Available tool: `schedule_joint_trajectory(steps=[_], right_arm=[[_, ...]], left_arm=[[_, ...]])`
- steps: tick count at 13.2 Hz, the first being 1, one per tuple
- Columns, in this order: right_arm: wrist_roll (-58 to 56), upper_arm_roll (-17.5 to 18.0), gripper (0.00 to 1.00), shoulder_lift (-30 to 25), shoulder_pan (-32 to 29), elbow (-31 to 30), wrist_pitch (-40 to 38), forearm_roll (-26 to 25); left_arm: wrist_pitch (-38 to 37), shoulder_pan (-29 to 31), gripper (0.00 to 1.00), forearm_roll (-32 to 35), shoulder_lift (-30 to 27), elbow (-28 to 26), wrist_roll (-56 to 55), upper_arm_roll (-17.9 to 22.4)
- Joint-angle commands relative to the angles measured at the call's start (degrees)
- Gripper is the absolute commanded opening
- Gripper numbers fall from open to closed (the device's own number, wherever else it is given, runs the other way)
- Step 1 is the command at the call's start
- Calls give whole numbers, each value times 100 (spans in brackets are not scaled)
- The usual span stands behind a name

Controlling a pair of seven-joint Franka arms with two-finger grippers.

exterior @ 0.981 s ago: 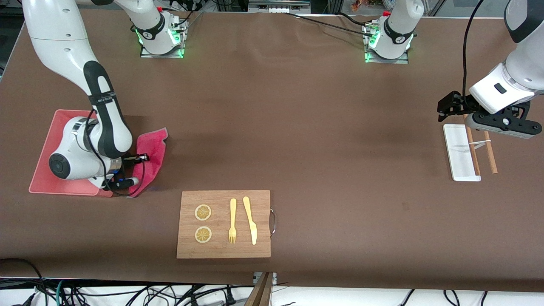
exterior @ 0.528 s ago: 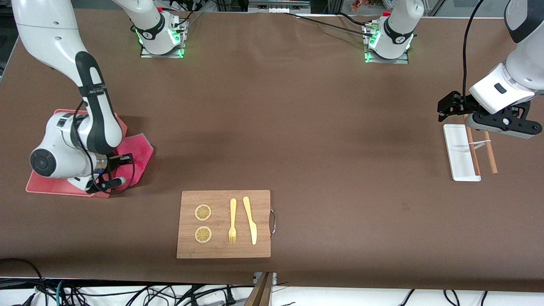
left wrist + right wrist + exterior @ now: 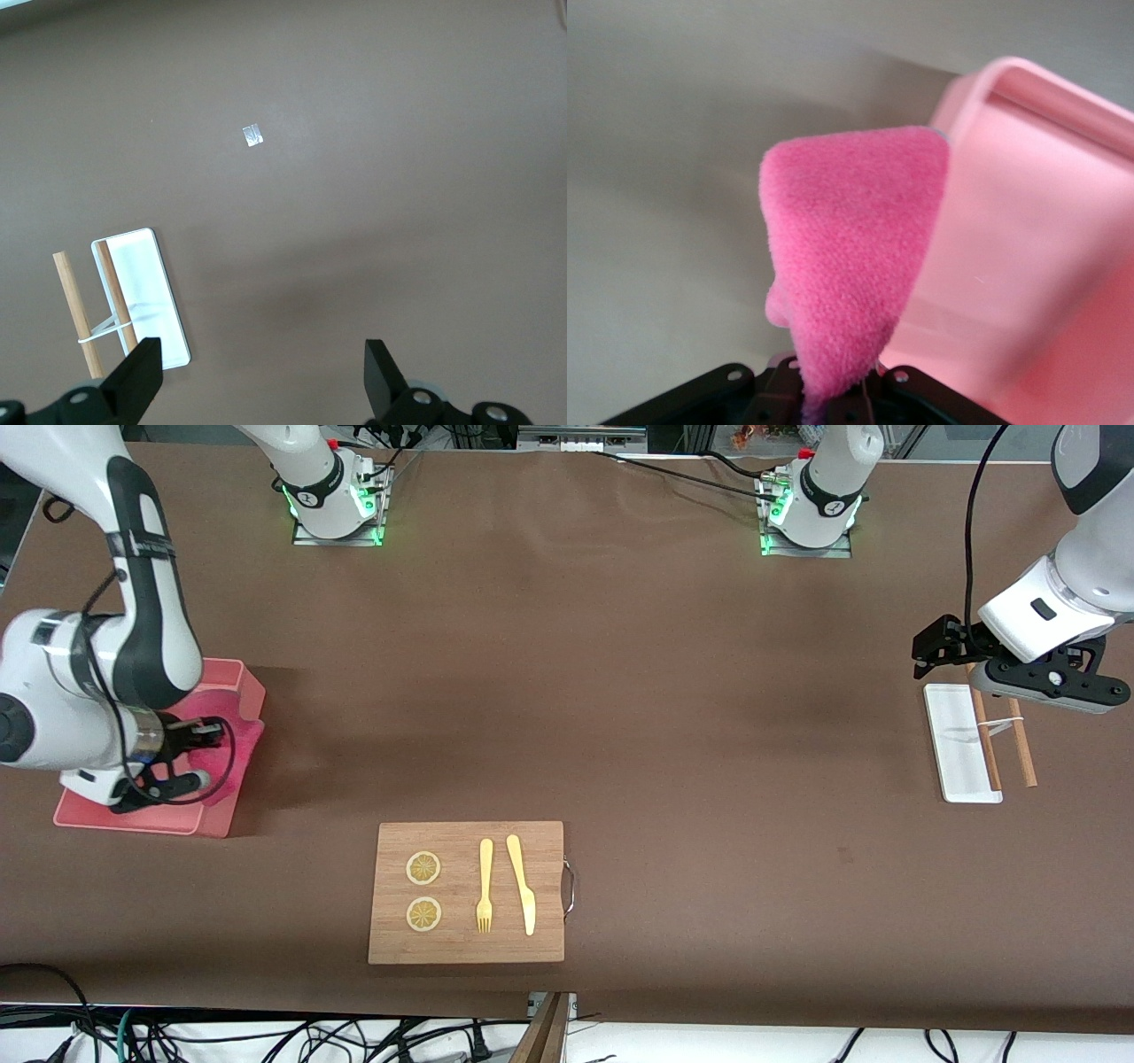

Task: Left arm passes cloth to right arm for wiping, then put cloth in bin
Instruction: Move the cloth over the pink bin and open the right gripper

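- Setting: robotics lab, staged test bench.
- Table [image 3: 620, 691]: covered end to end in plain brown sheeting.
- Arm bases [image 3: 337, 505]: two, bolted to metal plates, green status lights lit.
- Cables [image 3: 266, 1036]: loose tangle along the table's near edge; more run to the bases.
- Props: cutting board [image 3: 467, 892] with fork [image 3: 485, 886], knife [image 3: 522, 884] and fake lemon slices [image 3: 423, 868].

Fuzzy cloth [image 3: 850, 257], smooth plastic bin [image 3: 1045, 266], wood board [image 3: 467, 892].
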Motion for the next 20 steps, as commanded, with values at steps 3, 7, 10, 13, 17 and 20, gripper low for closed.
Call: schedule_joint_trajectory(steps=[3, 7, 10, 13, 17, 20], right_arm=[[-645, -15, 0, -407, -474, -52, -210, -348], [-690, -130, 100, -233, -475, -158, -158, -330], [-663, -121, 100, -170, -466, -158, -140, -269], [-672, -121, 100, -433, -457, -114, -18, -120], [-79, 167, 100, -1153, -448, -123, -481, 241], [1065, 633, 100, -1750, -457, -114, -982, 241]], left_arm=[[-139, -30, 100, 85, 74, 175, 81, 35], [-139, -30, 100, 85, 74, 175, 81, 35], [-139, -30, 100, 85, 74, 175, 90, 35], [-139, -30, 100, 85, 74, 167, 81, 35], [-139, -30, 100, 85, 74, 167, 81, 35], [-139, -30, 100, 85, 74, 167, 72, 35]])
